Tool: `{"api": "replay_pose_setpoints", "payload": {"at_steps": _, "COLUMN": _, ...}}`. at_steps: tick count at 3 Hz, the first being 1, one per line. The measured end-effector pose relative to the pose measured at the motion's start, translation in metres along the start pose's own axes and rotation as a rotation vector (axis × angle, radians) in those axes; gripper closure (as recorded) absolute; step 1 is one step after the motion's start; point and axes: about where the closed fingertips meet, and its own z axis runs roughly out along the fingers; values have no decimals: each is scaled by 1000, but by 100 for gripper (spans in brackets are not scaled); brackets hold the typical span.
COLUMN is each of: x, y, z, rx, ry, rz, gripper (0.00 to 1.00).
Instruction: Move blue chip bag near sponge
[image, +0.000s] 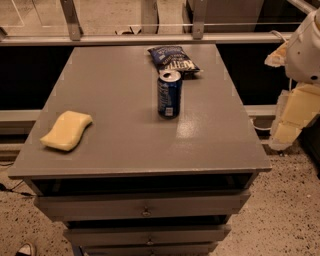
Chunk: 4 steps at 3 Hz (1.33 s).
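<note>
A plain grey flat-topped table (115, 85) with a stack of grey drawers (100, 206) beneath it, seen from above and in front. Three things sit on top.

A small crinkled dark-blue foil chip bag with white lettering (172, 58) lies flat near the far edge, a little right of centre. Just in front of it, close but seemingly not touching, an upright blue metal soda can (169, 94) stands with its silver top showing. A pale yellow soft sponge with rounded wavy edges (66, 130) lies flat near the table's front left corner, well apart from both the bag and the can.

The robot's white and cream arm enters at the right edge of the view. Its claw (294, 119) hangs beside the table's right side, off the tabletop and well clear of everything on it. It grasps nothing. It is fully open.

Judging by the layout, the task looks not yet begun. The bag sits untouched, with most of the tabletop between it and the sponge. Reaching, gripping, carrying and setting down all seem left to do. The can stands roughly between the bag and the near edge of the table.
</note>
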Motion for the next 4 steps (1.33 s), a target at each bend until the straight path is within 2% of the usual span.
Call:
{"api": "replay_pose_setpoints", "payload": {"at_steps": 1, "x": 0, "y": 0, "z": 0, "rx": 0, "ry": 0, "rz": 0, "gripper": 0}}
{"api": "replay_pose_setpoints", "payload": {"at_steps": 2, "x": -15, "y": -14, "z": 8, "rx": 36, "ry": -57, "rz": -8, "gripper": 0}}
{"api": "replay_pose_setpoints", "payload": {"at_steps": 3, "x": -67, "y": -72, "z": 42, "rx": 113, "ry": -230, "rz": -59, "gripper": 0}}
{"api": "replay_pose_setpoints", "payload": {"at_steps": 4, "x": -102, "y": -113, "z": 64, "rx": 155, "ry": -346, "rz": -82, "gripper": 0}}
